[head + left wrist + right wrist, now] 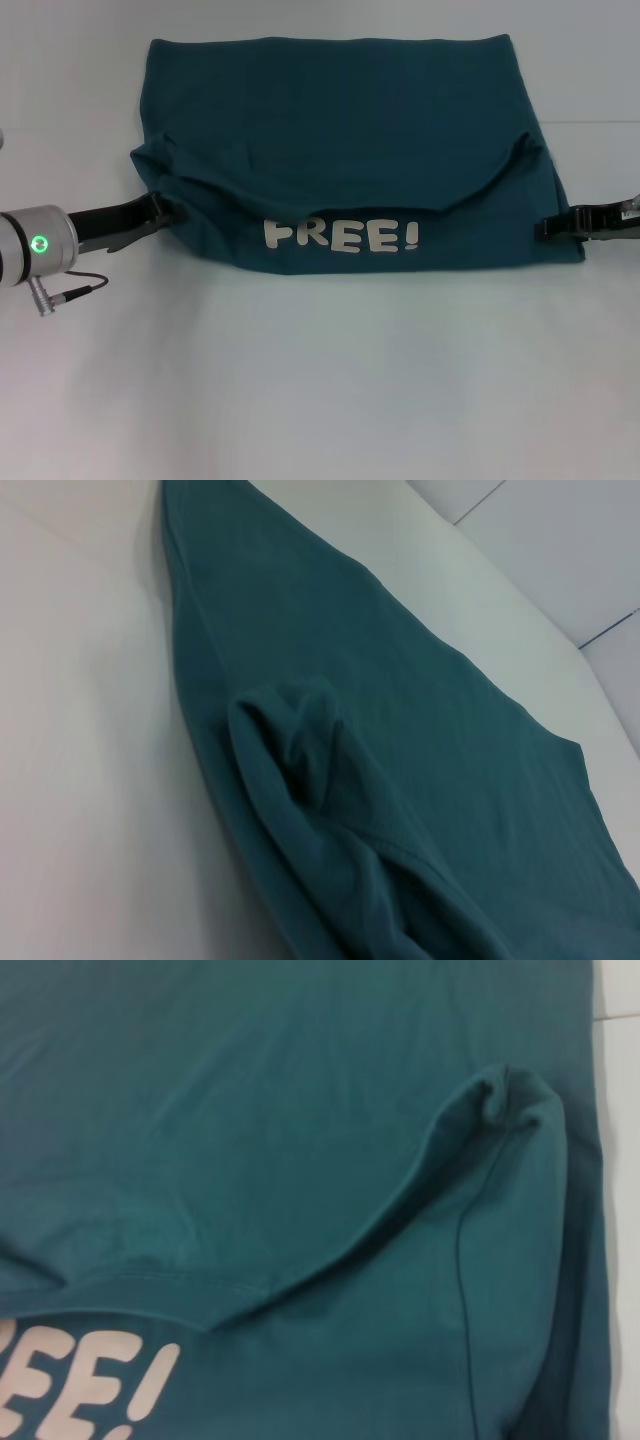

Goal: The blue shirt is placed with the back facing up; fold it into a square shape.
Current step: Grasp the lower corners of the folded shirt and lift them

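The blue shirt (340,130) lies on the white table, its near part folded up over the rest so that the white letters "FREE!" (341,236) face up along the near edge. The flap's edge curves across the middle, with a bunched corner at each side (295,730) (510,1100). My left gripper (160,212) sits low at the shirt's left edge, beside the fold. At the right edge, level with the letters, is my right gripper (552,226). Neither wrist view shows its own gripper.
The white table (320,380) spreads bare in front of the shirt and on both sides. A grey cable (75,290) hangs under the left wrist. A table seam (600,630) runs beyond the shirt's far side.
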`<state>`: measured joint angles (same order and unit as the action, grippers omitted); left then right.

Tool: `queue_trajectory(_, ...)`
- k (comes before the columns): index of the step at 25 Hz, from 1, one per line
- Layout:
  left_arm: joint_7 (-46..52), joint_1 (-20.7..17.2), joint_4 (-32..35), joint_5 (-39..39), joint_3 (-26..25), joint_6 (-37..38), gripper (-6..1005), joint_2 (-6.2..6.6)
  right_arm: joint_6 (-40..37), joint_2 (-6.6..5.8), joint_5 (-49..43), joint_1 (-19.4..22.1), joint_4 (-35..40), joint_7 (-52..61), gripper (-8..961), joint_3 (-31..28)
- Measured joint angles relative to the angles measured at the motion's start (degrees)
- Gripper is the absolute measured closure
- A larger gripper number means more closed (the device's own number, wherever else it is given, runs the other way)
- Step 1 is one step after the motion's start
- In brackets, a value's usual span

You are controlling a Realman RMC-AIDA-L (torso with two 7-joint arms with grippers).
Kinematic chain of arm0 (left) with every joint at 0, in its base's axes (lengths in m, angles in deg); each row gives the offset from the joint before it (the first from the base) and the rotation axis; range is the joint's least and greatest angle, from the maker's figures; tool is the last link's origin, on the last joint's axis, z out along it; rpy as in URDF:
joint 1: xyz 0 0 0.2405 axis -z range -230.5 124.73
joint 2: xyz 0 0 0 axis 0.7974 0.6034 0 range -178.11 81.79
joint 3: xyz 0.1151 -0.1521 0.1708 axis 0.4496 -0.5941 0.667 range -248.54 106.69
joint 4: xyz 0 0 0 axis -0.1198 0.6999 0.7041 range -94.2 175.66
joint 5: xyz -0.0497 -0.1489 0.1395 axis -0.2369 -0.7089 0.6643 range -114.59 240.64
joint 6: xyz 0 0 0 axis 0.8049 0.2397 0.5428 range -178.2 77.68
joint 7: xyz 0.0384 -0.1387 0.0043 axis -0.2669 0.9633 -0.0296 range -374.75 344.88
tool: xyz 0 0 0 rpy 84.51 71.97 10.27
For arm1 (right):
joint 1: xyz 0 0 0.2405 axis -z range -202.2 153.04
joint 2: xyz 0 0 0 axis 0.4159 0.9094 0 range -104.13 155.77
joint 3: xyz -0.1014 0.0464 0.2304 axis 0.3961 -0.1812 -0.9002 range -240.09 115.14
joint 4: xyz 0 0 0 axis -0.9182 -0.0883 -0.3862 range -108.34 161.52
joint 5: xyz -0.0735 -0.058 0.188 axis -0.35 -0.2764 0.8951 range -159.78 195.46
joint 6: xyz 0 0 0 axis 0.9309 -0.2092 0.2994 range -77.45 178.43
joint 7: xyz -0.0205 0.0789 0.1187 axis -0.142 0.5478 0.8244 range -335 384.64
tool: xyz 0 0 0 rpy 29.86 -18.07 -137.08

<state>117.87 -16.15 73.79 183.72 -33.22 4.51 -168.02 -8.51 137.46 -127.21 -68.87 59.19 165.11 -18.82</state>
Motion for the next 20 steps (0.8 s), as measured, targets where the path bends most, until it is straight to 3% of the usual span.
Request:
queue_trajectory(10, 0.0, 0.1, 0.0, -0.2, 0.0, -0.8, 996, -0.19, 1.5, 1.17, -0.1, -0.2, -1.0, 0.1, 390, 1.8)
queue_trajectory(20, -0.2, 0.2, 0.0, 0.1, 0.0, -0.8, 997, -0.30, 1.5, 1.47, 2.1, 0.4, 0.5, 0.1, 393, 2.0)
